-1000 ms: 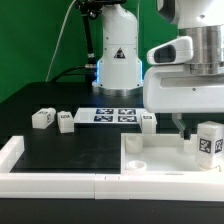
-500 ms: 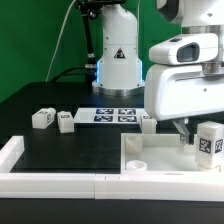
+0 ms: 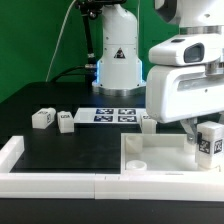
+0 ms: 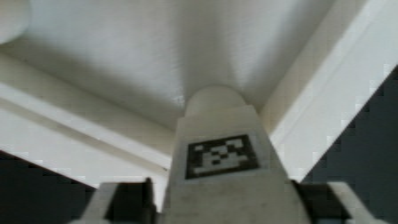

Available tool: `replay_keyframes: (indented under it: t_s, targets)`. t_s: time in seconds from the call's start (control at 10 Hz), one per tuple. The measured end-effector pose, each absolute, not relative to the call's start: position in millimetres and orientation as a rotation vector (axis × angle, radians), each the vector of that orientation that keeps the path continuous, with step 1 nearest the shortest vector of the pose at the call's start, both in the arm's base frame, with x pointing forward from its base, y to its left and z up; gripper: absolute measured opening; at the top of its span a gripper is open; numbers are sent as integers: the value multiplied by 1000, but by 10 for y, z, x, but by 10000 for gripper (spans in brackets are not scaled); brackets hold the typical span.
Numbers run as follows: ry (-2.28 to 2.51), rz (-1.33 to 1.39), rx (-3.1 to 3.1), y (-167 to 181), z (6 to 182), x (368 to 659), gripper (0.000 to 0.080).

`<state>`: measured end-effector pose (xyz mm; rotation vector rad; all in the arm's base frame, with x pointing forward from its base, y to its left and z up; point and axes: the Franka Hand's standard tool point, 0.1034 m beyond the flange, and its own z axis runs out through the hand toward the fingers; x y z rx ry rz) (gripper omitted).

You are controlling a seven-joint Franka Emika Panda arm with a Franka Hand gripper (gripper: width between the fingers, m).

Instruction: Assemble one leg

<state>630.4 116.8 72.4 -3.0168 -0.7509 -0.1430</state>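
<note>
A leg [image 3: 208, 141], a white blocky peg with a square tag, stands upright in the corner of the white tray-like panel [image 3: 150, 160] on the exterior view's right. My gripper [image 3: 196, 134] reaches down beside it under the big white hand. In the wrist view the leg [image 4: 222, 140] runs away from the camera with its tag facing me, over the panel's rim [image 4: 107, 100]. My gripper [image 4: 222, 205] straddles the leg, with a finger [image 4: 125, 203] close on each side, closing on it.
Three more legs lie on the black table behind the panel: two on the left [image 3: 41, 119] [image 3: 66, 121] and one near the middle [image 3: 148, 122]. The marker board [image 3: 115, 114] lies before the robot base [image 3: 118, 60]. A white raised border [image 3: 40, 181] runs along the front.
The hand has turned, staying almost in place beside the leg. The leg and the panel stay where they were.
</note>
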Motion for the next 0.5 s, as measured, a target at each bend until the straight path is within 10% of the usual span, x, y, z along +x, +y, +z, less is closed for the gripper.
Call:
replay_keyframes:
  t_s: [0.5]
  targets:
    - [-269,-131,-3067,1163,719,6303,291]
